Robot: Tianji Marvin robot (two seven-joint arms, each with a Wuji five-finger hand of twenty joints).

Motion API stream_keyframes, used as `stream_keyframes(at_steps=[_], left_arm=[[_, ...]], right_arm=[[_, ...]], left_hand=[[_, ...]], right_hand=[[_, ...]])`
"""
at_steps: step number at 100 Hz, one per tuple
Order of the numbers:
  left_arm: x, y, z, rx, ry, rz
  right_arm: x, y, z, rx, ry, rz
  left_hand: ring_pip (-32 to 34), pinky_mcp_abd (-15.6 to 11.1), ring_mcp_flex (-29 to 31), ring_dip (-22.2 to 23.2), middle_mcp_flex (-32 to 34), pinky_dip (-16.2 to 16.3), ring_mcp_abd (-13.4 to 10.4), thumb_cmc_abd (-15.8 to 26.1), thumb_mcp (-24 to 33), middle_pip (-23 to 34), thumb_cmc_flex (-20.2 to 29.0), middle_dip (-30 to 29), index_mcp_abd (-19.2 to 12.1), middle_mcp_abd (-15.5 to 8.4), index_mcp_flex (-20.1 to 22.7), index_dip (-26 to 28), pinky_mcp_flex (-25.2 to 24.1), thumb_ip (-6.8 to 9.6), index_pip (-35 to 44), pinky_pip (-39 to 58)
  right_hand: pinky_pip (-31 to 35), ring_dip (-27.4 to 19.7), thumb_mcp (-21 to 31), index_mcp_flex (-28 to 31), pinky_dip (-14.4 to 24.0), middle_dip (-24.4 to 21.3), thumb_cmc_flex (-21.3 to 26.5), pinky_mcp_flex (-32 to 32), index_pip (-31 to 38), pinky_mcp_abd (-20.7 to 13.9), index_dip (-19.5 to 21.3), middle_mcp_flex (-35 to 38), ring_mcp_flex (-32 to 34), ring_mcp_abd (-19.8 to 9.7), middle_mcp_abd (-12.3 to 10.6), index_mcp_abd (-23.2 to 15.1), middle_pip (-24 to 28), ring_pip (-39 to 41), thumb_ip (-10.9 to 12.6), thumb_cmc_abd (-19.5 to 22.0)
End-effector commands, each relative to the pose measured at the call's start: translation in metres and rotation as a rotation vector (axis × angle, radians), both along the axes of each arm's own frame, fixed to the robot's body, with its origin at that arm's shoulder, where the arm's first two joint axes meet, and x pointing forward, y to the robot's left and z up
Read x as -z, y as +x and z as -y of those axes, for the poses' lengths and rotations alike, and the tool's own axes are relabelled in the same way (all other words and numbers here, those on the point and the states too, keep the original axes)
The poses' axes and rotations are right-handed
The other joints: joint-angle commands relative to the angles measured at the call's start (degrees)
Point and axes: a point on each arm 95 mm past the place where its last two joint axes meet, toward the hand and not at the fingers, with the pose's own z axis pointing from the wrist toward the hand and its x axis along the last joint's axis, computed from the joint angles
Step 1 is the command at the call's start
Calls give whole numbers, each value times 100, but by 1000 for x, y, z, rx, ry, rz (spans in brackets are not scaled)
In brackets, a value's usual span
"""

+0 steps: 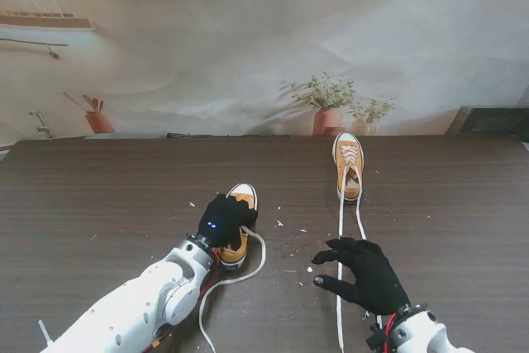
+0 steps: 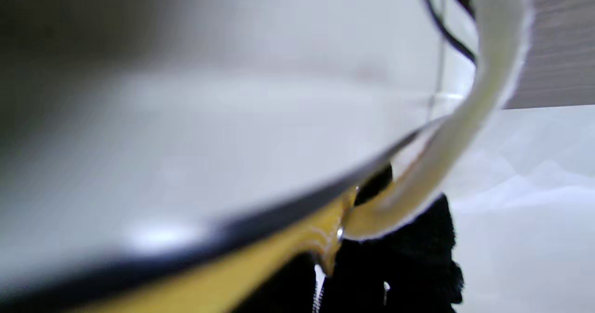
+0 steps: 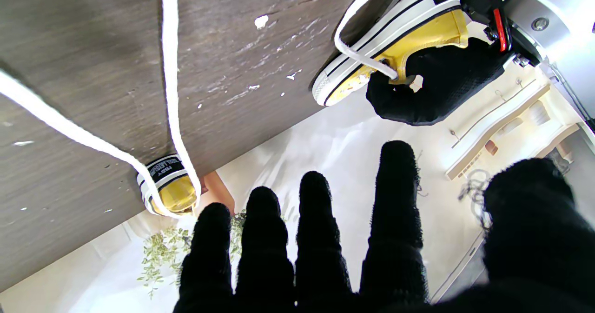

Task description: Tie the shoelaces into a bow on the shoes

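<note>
Your left hand (image 1: pixel 223 219) rested on the near shoe (image 1: pixel 240 204), its fingers closed around the upper; you were probably steadying the shoe so the laces could be worked. Its lace (image 1: pixel 240 274) trailed off the shoe's right side and curved across the worktop (image 1: pixel 99 196) toward you. In the left wrist view the white sole and a lace strand (image 2: pixel 469 131) filled the frame, too blurred for detail.

Your right hand (image 1: pixel 368 274) hovered over the worktop with fingers (image 3: pixel 393 201) spread apart and held nothing. It sat right over the two long laces (image 1: pixel 340 229) of the far shoe (image 1: pixel 349 164), which ran straight back toward you, presumably laid out for pickup. No bow existed on either shoe.

The heel patch (image 3: pixel 163 166) on the far shoe carried printed lettering, too small to read reliably. White flecks (image 1: pixel 291 250) littered the worktop between the shoes.
</note>
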Motion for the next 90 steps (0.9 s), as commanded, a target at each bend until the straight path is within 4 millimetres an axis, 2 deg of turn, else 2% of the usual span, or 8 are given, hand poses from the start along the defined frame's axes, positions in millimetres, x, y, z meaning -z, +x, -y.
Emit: stream_keyframes(at_steps=[1,20,28,37,45,51,64,90], left_arm=[[3,2,2,-7,-11,-30],[12,-2,4,-30,-25,-94],[14,-4,2,-40,-31,-120],[15,-5,-1,-46,-31,-120],[15,-8,-4,-51,-28,-123],[14,-10,-7,-53,-23,-120],[9,-15,-11,-53,-7,-121],[-2,-40,-18,-85,78,-175]], right_arm=[[1,-2,0,-6,-4,-8],[1,-2,0,-4,-1,-3],[1,-2,0,-2,0,-1],[1,-2,0,0,1,0],[1,-2,0,2,3,0],[1,-2,0,3,4,0],[0,-2,0,4,7,4],[-1,-4,0,21,20,16]], left_hand=[[-351,-64,-240,-48,140,163,-81,630,204,306,679,139,71,49,-134,-124,-206,552,-68,-44],[-466,-43,-458,3,-35,192,-5,739,11,139,646,286,321,215,-458,-260,-412,684,-400,-292],[-788,-112,-811,136,-298,401,70,983,-539,-329,487,568,537,340,-959,-544,-774,1173,-1032,-610],[-989,-120,-1132,203,-619,503,117,1035,-680,-581,329,735,693,432,-1361,-759,-1102,1378,-1495,-818],[-1209,-287,-1657,113,-1007,1566,105,1143,-939,-1208,-173,942,872,542,-1775,-1211,-1566,1547,-2174,-1423],[-1163,-187,-2172,-232,-1479,1735,-28,1484,-1429,-1201,-686,592,968,626,-2008,-1664,-1881,1749,-2628,-1792],[-2196,139,-2944,-936,-2694,1250,66,2351,-2866,-1554,-1779,-1634,1254,749,-2440,-2114,-2727,2276,-3747,-2910],[-3988,318,-3684,-1751,-3619,-62,-5,2538,-4719,-2691,-2080,-2460,1413,711,-2836,-2529,-3527,2159,-5073,-5218]], right_hand=[[36,-21,-209,74,-140,84,194,-61,-75,-88,130,79,18,45,13,-195,2,22,87,-30],[57,-14,-210,69,-154,84,198,-62,-79,-88,130,93,38,51,17,-208,2,30,89,-33],[67,-12,-209,70,-161,83,209,-61,-77,-87,131,94,41,50,15,-211,-2,30,89,-37],[78,-10,-209,70,-167,84,218,-60,-76,-80,132,98,46,57,17,-209,1,31,88,-33],[86,-9,-209,86,-173,87,236,-58,-67,-77,135,105,54,62,25,-201,6,33,87,-38],[94,-8,-214,84,-177,88,240,-54,-69,-77,135,109,60,59,17,-213,8,34,85,-30],[112,-7,-226,90,-186,90,253,-47,-66,-66,136,125,81,66,26,-222,14,38,83,-33],[158,-6,-226,112,-206,90,296,-33,-60,-60,139,150,121,82,49,-204,14,49,93,-66]])
